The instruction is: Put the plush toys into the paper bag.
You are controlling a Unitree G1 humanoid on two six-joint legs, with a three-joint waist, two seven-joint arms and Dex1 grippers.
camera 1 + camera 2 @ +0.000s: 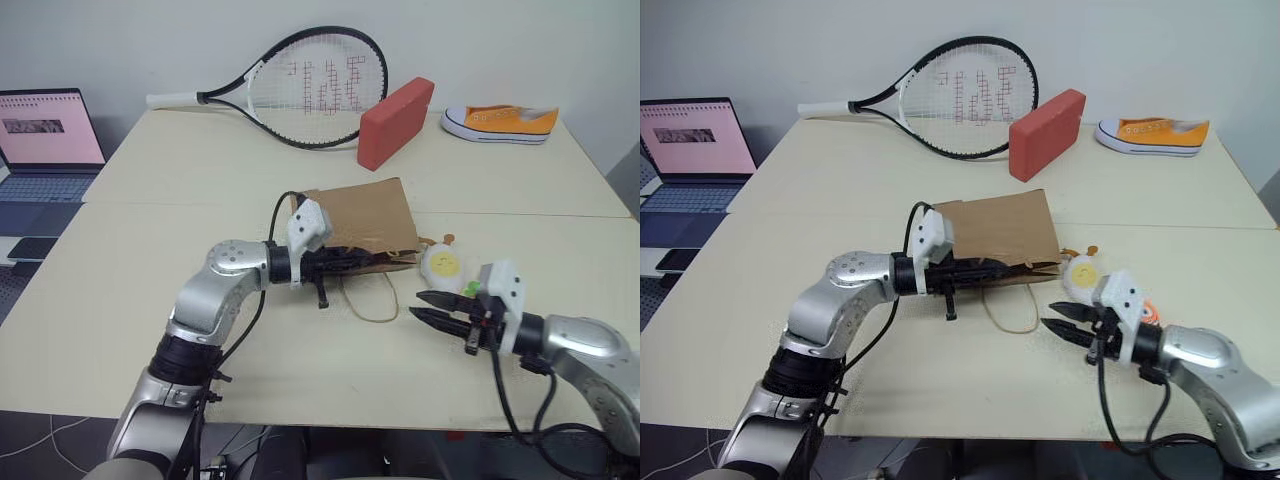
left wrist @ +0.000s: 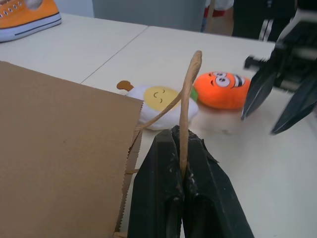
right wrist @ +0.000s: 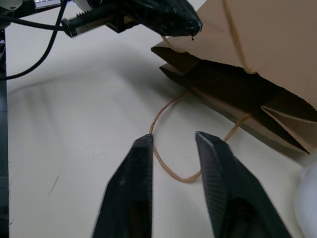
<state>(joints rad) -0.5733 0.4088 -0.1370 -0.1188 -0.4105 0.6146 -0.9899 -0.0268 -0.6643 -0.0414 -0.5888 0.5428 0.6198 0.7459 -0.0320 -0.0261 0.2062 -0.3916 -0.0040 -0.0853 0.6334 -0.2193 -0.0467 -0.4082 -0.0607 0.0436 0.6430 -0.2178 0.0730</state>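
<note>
The left gripper [image 2: 183, 173] pinched one handle [image 2: 188, 104] of the flat-lying bag [image 1: 365, 222]; the right gripper [image 3: 173, 141] hung part-open, empty, beside egg [image 1: 441, 264] and carrot [image 2: 220, 89]. A thin handle could tear or slip, collapsing the mouth.

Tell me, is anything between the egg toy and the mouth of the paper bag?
Nothing visible. The egg toy lies on the table beside the paper bag mouth, which the left gripper holds partly open by a handle.
</note>
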